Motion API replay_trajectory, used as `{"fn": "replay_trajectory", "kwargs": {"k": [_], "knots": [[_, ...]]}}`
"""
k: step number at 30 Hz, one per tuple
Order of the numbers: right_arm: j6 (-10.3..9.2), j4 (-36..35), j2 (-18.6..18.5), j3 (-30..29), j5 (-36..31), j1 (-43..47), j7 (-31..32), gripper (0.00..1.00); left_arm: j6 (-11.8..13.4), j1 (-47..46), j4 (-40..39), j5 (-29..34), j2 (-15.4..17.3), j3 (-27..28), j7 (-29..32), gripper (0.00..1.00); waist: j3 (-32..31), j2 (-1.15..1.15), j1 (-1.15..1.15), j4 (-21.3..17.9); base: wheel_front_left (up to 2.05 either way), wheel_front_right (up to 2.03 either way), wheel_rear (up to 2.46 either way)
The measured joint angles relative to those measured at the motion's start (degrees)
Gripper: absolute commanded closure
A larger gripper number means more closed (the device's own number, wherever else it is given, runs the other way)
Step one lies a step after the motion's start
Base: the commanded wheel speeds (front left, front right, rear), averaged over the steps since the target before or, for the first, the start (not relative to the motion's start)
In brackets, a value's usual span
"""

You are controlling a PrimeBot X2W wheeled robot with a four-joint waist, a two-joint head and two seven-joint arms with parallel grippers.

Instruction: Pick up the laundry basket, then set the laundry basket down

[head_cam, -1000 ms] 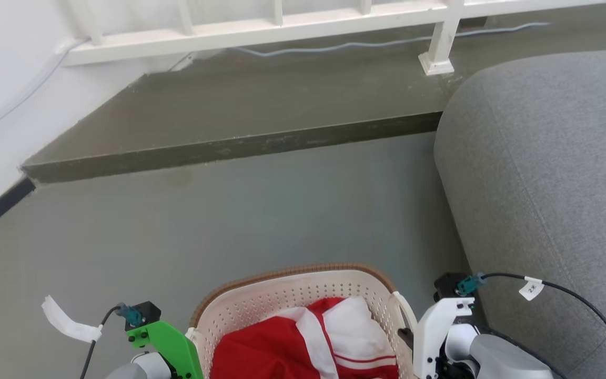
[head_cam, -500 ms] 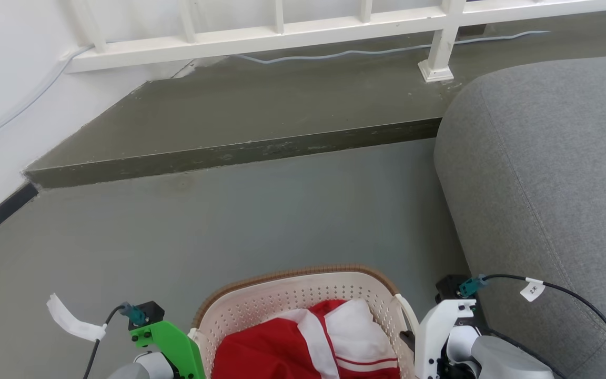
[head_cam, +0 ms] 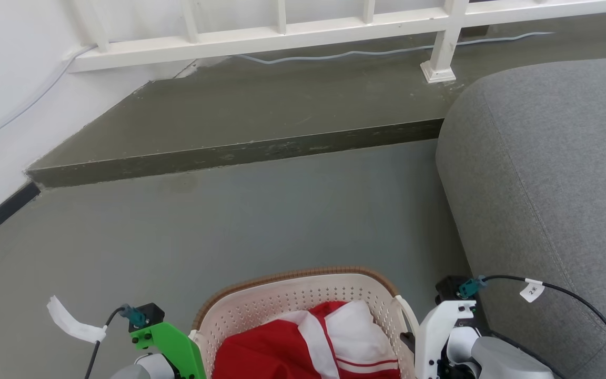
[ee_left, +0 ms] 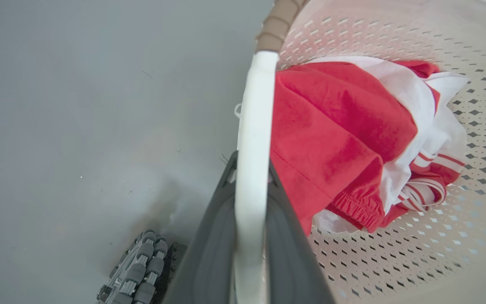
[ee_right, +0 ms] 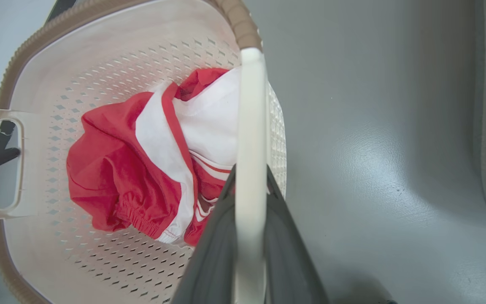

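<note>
Only my head camera has drifted in the last second; between my arms the laundry basket (head_cam: 303,295) sits where it did, low in front of me over the grey floor (head_cam: 282,221), near the sofa (head_cam: 545,158). My left gripper (ee_left: 250,177) is clamped on the left handle (ee_left: 253,126), my right gripper (ee_right: 249,177) on the right handle (ee_right: 250,118), with a red-and-white garment (head_cam: 303,347) inside. I judge the lift done and the carry under way; setting down calls for lowering both arms evenly, then parting the fingers.
</note>
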Motion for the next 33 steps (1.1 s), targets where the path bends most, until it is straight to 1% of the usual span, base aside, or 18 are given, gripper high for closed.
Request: {"fn": "replay_trajectory", "kwargs": {"k": [19, 29, 33], "knots": [[-0.01, 0.16, -0.08, 0.65, 1.43, -0.12, -0.02, 1.0, 1.31, 0.22, -1.22, -1.47, 0.2, -1.62, 0.45, 1.0, 0.62, 0.0, 0.0, -0.15, 0.0, 0.0, 0.0], [-0.16, -0.05, -0.25, 1.26, 1.45, -2.27, -0.15, 1.0, 2.24, -0.16, -2.29, -1.51, 0.33, -1.98, -0.65, 1.0, 3.4, 0.0, 0.0, -0.28, 0.0, 0.0, 0.0], [-0.57, -0.24, -0.29, 1.4, 1.45, -3.82, -0.54, 1.0, 2.55, -1.46, -2.52, -1.52, 0.35, -2.01, -1.37, 1.0, 5.03, 0.0, 0.0, -0.43, 0.0, 0.0, 0.0]]}}
